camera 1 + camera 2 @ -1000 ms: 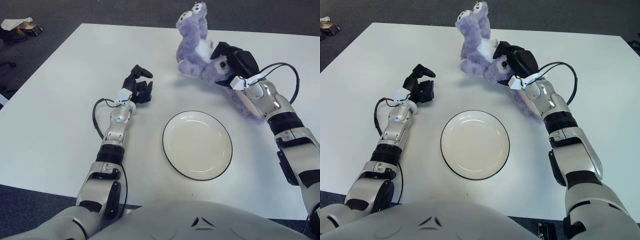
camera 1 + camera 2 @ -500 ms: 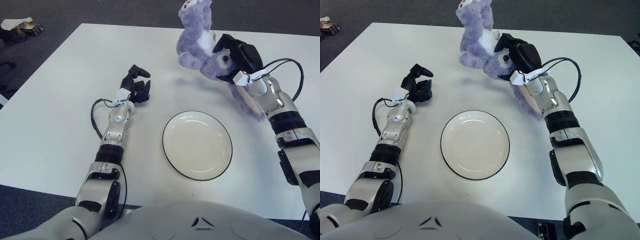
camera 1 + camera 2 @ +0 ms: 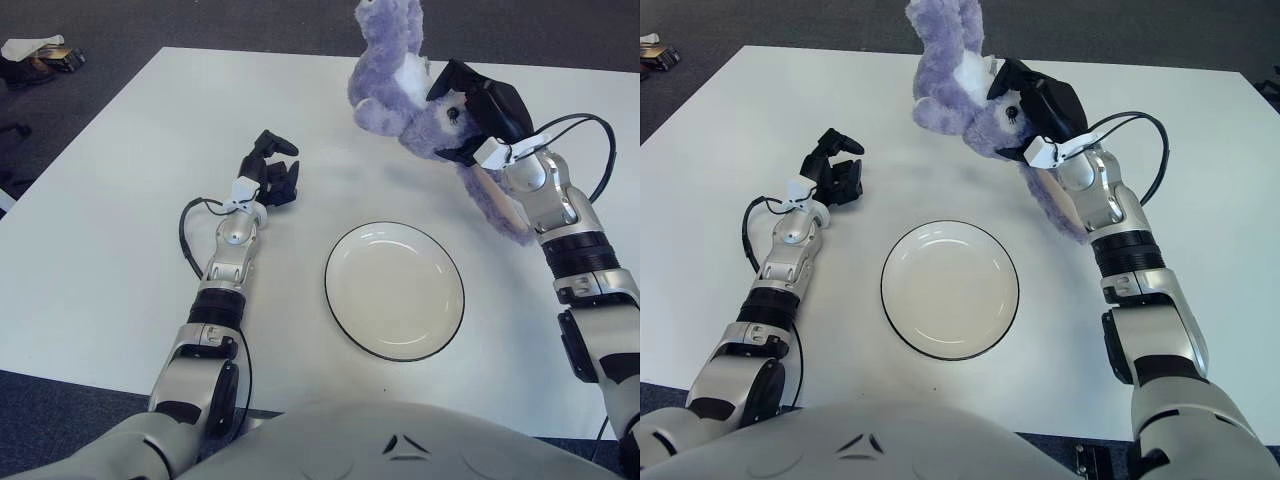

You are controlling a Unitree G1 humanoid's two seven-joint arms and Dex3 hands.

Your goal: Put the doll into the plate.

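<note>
A purple plush doll [image 3: 400,75] with a white belly hangs upside down above the far part of the white table, its feet cut off by the top edge. My right hand [image 3: 478,108] is shut on its head end, and a long purple ear [image 3: 492,205] trails down beside my forearm. The white plate [image 3: 394,290] with a dark rim sits on the table, nearer to me than the doll, with nothing in it. My left hand [image 3: 272,172] shows left of the plate, fingers curled and holding nothing.
The white table [image 3: 120,200] spreads wide to the left and right of the plate. Dark carpet surrounds it, with a few small items [image 3: 35,50] on the floor at the far left.
My right hand has lifted the doll up off the table and a little farther away. The left hand has barely shifted.
</note>
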